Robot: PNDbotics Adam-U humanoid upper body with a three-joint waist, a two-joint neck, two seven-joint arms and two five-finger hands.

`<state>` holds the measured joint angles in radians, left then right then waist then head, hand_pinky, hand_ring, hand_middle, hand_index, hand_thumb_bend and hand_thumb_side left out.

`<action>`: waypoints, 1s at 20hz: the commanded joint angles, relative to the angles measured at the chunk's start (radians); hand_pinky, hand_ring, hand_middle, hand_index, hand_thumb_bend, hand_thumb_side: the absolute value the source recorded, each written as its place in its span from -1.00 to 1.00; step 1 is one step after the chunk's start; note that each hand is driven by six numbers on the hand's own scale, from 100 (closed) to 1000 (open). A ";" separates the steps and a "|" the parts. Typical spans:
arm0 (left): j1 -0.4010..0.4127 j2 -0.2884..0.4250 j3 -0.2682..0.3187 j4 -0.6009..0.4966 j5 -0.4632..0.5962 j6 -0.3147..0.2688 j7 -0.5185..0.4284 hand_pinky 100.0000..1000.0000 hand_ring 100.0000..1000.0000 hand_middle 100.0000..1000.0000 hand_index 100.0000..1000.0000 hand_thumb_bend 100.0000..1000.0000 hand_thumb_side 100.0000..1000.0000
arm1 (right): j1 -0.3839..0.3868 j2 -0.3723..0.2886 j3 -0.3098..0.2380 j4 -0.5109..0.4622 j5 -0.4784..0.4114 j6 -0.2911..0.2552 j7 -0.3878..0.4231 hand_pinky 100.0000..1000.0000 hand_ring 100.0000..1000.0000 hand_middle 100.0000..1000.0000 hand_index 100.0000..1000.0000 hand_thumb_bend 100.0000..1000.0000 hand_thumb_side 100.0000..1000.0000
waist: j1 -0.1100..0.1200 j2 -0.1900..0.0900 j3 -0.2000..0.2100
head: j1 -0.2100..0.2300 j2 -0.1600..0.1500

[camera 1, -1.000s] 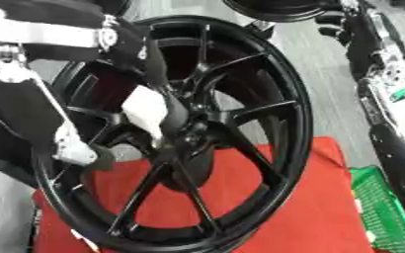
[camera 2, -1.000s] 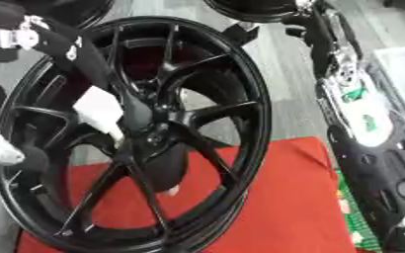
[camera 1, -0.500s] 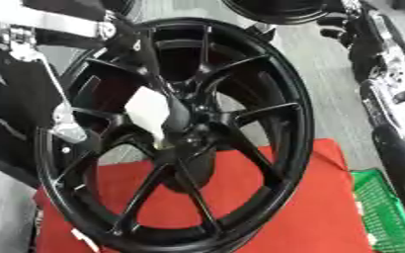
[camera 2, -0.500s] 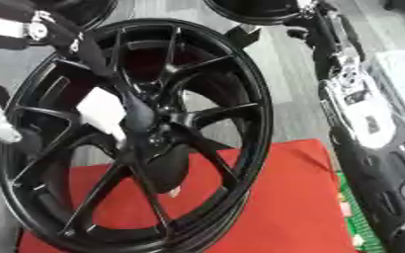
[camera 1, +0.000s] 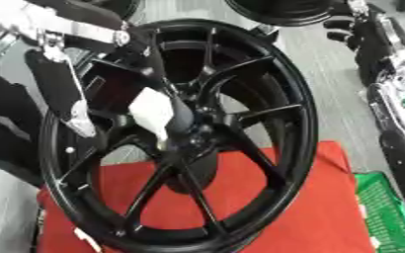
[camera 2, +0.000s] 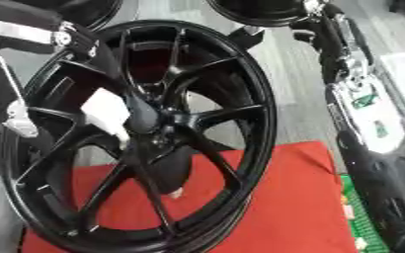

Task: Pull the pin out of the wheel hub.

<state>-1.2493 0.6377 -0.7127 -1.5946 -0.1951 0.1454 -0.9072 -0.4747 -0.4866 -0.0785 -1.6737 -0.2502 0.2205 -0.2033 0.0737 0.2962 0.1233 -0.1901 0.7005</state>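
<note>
Left eye view: left hand [camera 1: 167,111] has slid closer along the hub [camera 1: 197,133], fingers spread near the white-wrapped pin [camera 1: 150,112], unpulled.

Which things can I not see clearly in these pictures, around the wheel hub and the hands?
- Pin: not identifiable in either view; the left hand with its white part covers the hub.
- Left hand's fingers: blurred against the black wheel, though spread open.
- Right hand: small and dark at the upper right; the right arm runs along the right edge.
- Green basket: cut off by the lower right corner, left eye view.
</note>
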 commanded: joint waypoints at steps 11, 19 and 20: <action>-0.019 -0.034 0.001 0.056 -0.044 -0.047 0.000 0.75 0.80 0.71 0.71 0.44 -1.00 | -0.020 -0.008 0.001 -0.011 0.005 -0.002 0.005 0.55 0.45 0.38 0.42 -1.00 0.43 | -0.003 -0.023 -0.009 | 0.023 -0.013; -0.019 -0.058 0.004 0.066 -0.064 -0.048 0.000 0.68 0.74 0.61 0.62 0.31 -1.00 | -0.024 -0.006 0.001 -0.011 0.005 -0.003 0.006 0.55 0.45 0.38 0.42 -1.00 0.43 | -0.005 -0.020 -0.013 | 0.032 -0.014; -0.018 -0.060 0.005 0.068 -0.067 -0.047 0.000 0.67 0.73 0.60 0.61 0.28 -1.00 | -0.024 -0.006 0.001 -0.011 0.005 -0.003 0.007 0.55 0.45 0.38 0.42 -1.00 0.43 | -0.005 -0.020 -0.013 | 0.033 -0.014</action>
<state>-1.2493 0.5700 -0.7229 -1.5257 -0.2545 0.0998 -0.9076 -0.4839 -0.4790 -0.0735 -1.6737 -0.2502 0.2194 -0.2011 0.0736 0.2965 0.1107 -0.1601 0.6998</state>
